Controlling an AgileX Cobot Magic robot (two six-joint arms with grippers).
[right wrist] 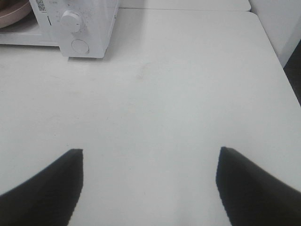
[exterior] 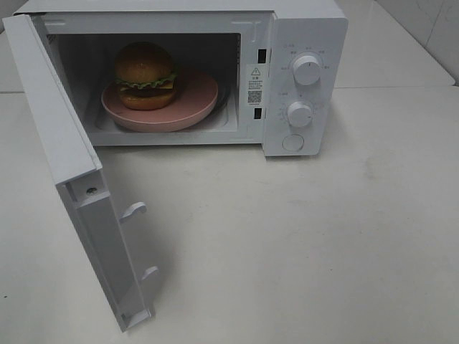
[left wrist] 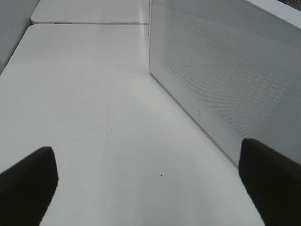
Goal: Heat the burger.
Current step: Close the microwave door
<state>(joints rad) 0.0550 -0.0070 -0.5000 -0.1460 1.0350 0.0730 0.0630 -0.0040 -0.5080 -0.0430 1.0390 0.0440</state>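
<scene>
Closing up is, I judge, the step that remains, and that is where trouble lies. Both sets of jaws hover over the bench [exterior: 323, 251], spread wide and holding nothing. The microwave [exterior: 308, 43] sits well ahead of the right jaws. Its open door [exterior: 64, 165] stands just beside and ahead of the left jaws. A hard shove there could slide the oven or bounce the door back unlatched. Far beyond both jaws, the pink plate [exterior: 201, 100] lies inside with the burger [exterior: 145, 75] on it, and a jolt might shift them. The small timer knob [exterior: 300, 113] could slip between wide tips.
</scene>
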